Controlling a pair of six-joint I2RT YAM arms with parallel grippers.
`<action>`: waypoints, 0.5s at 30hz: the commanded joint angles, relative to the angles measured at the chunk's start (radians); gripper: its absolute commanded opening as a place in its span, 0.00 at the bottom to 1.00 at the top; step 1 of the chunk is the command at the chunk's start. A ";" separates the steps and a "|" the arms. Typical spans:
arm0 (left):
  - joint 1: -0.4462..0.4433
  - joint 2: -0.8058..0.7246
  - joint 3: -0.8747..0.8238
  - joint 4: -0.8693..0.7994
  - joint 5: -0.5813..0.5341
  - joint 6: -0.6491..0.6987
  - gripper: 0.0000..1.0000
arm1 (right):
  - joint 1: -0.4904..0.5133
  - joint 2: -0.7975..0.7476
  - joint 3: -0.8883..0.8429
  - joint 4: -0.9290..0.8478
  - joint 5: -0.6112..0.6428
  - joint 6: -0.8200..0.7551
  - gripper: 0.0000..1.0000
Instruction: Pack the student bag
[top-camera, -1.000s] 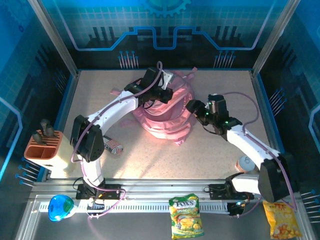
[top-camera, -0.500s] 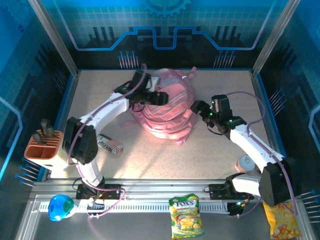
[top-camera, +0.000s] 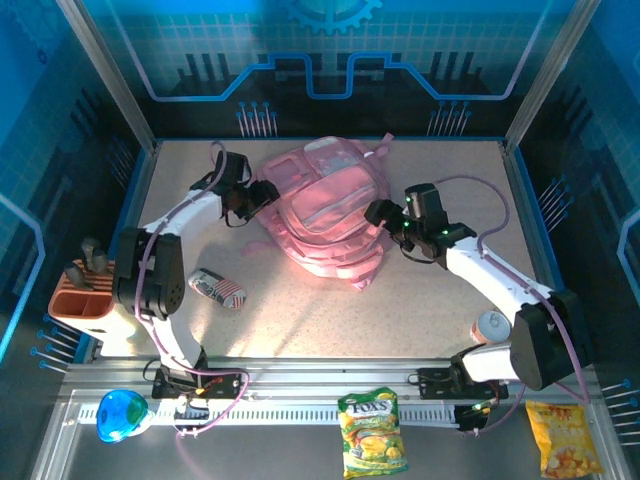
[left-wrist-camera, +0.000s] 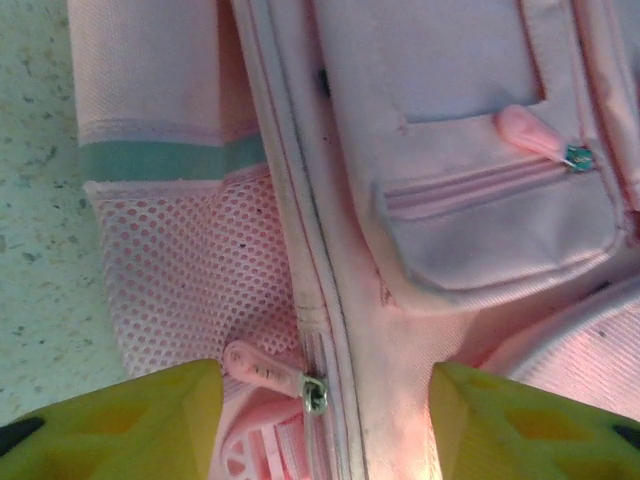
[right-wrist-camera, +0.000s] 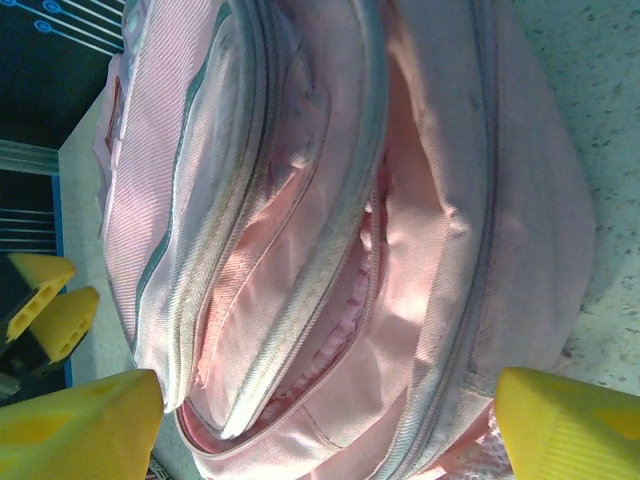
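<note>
The student bag (top-camera: 325, 215) has been released by the left gripper (top-camera: 262, 190), now withdrawn and open. The right gripper (top-camera: 377, 212) is held open alongside; loading seems unobstructed.

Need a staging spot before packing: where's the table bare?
Bare: the table between the striped pouch and the round container, near side of the student bag. Crowded: the bag's flanks, where left gripper and right gripper sit.
</note>
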 joint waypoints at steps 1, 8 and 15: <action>0.026 0.050 0.022 0.064 0.026 -0.095 0.51 | 0.021 0.017 0.021 0.022 -0.009 0.012 0.86; 0.047 0.111 0.004 0.211 0.129 -0.162 0.52 | 0.031 0.014 0.016 0.039 -0.014 0.013 0.85; 0.049 0.142 -0.018 0.294 0.180 -0.209 0.46 | 0.054 0.011 0.017 0.059 -0.015 0.010 0.84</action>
